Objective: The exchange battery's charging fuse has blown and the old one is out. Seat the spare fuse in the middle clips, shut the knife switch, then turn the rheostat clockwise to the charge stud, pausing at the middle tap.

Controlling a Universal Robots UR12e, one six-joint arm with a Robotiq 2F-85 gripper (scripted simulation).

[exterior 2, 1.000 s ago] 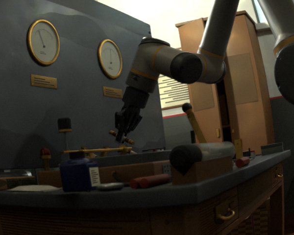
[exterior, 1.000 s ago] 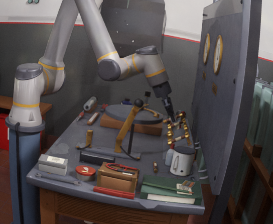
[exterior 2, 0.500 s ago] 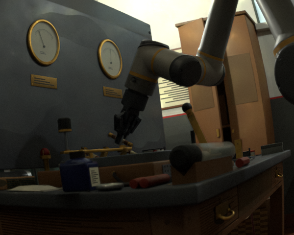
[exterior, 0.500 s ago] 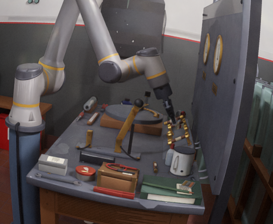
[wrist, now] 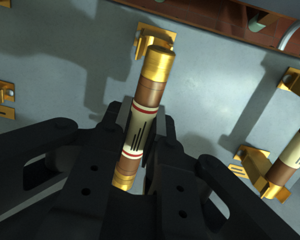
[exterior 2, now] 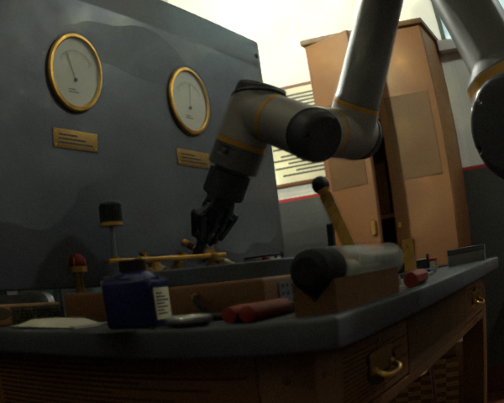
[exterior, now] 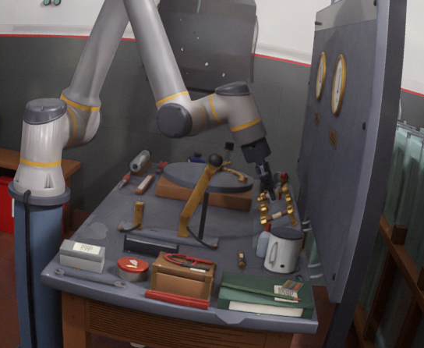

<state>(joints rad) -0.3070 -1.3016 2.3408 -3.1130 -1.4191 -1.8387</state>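
Note:
At the bench's right side, by the switchboard panel, rows of brass fuse clips (exterior: 278, 203) stand on the grey top. The spare fuse (wrist: 142, 118), brown with brass caps and a cream label, is held in my closed gripper (wrist: 141, 129) just above the middle pair of clips, its far cap close to the far middle clip (wrist: 151, 38). Another fuse (wrist: 287, 160) sits in the neighbouring clips (exterior: 280, 214). The knife switch (exterior: 198, 195) stands raised mid-bench with its black knob up. The rheostat (exterior: 208, 177) is a grey disc on a wooden base behind it, with a brass arm.
A white enamel mug (exterior: 282, 249) and a small bottle (exterior: 263, 240) stand just in front of the clips. The tall gauge panel (exterior: 343, 128) rises close on the right. A wooden box (exterior: 183, 273), green books (exterior: 265, 296), a tin and tools fill the front edge.

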